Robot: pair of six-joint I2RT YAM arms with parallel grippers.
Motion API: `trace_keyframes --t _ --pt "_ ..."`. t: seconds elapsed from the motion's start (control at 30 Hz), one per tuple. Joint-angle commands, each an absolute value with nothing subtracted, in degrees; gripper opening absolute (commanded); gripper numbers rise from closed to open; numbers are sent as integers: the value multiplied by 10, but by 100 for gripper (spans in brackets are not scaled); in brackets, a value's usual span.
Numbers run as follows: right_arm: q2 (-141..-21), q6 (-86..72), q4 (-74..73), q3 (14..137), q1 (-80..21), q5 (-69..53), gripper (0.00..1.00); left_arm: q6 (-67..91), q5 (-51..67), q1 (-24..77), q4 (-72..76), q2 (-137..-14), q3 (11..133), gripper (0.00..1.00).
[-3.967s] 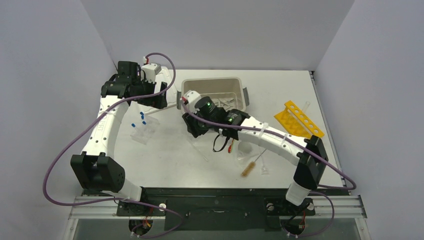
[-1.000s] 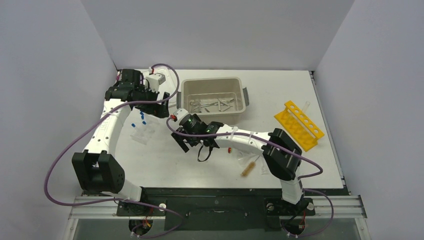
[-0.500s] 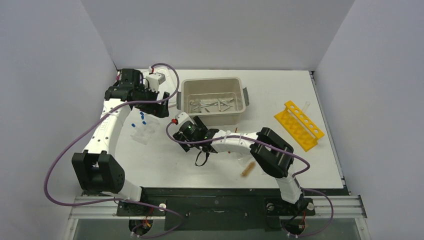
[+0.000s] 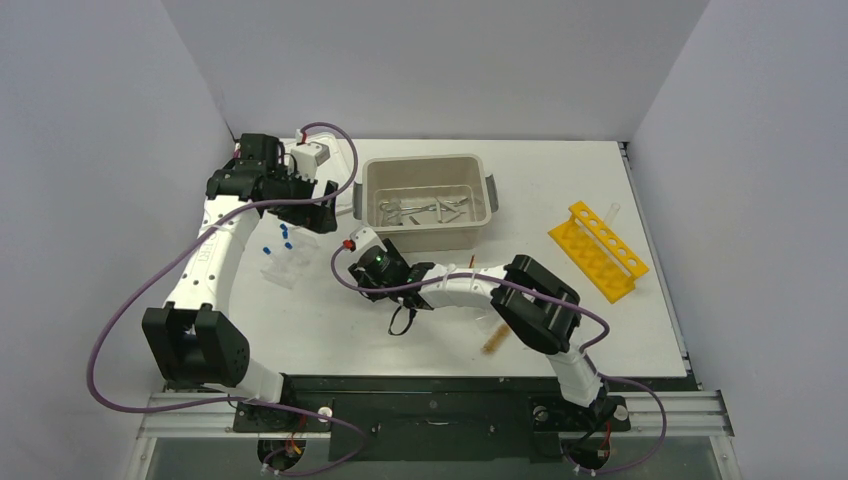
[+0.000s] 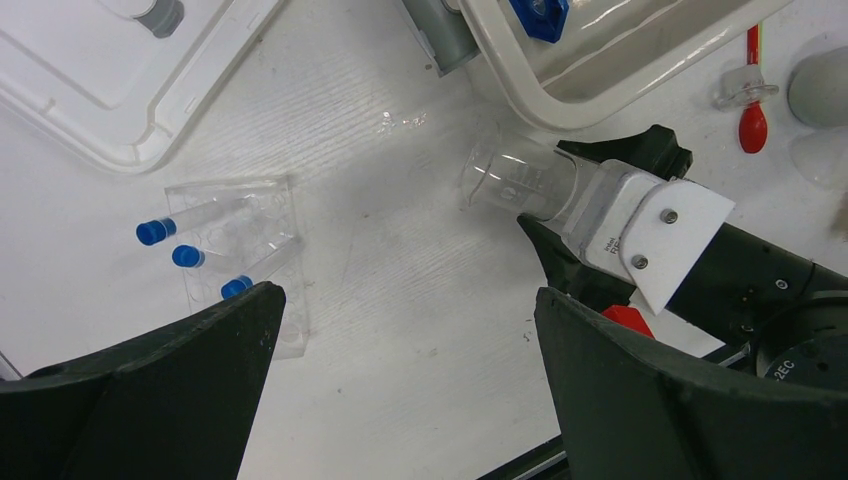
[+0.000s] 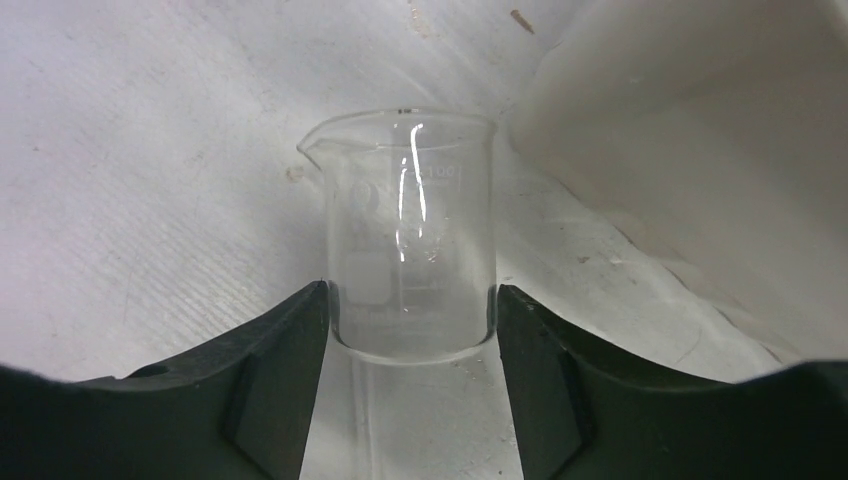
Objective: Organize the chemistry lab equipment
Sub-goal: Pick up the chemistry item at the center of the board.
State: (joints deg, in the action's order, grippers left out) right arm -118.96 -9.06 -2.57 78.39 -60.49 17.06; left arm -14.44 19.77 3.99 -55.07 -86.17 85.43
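A white table (image 4: 330, 330) filled the floor of the scene, closed in by plain pale grey walls (image 4: 430, 60) on the left, far and right sides. A beige tub (image 4: 455, 236) stood open near the far middle, a grey handle (image 4: 491, 190) on its right end. Its white lid (image 5: 110, 80) lay flat to its left. A yellow rack (image 4: 597, 250) with a row of round holes sat well apart on the right.

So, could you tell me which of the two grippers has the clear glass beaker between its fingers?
The right gripper: the clear glass beaker sits between its fingers, while the left gripper stands open, empty.
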Motion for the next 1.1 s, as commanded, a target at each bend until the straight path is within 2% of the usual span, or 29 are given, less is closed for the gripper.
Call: trace_keyframes --t 0.0,0.2,0.33,0.73,1.07 --pt "-1176 -108 15 774 -611 138 55 -147 207 38 -554 -843 888 97" --pt "-1168 -118 15 775 -613 124 37 -144 205 42 -556 -841 889 97" --pt "-1162 -118 9 786 -615 125 30 -145 204 44 -558 -839 891 96" --pt "-1042 -119 -17 753 -616 109 23 -135 209 44 -541 -848 883 97" --pt "-875 -92 -67 713 -613 119 19 -129 199 43 -528 -853 874 97"
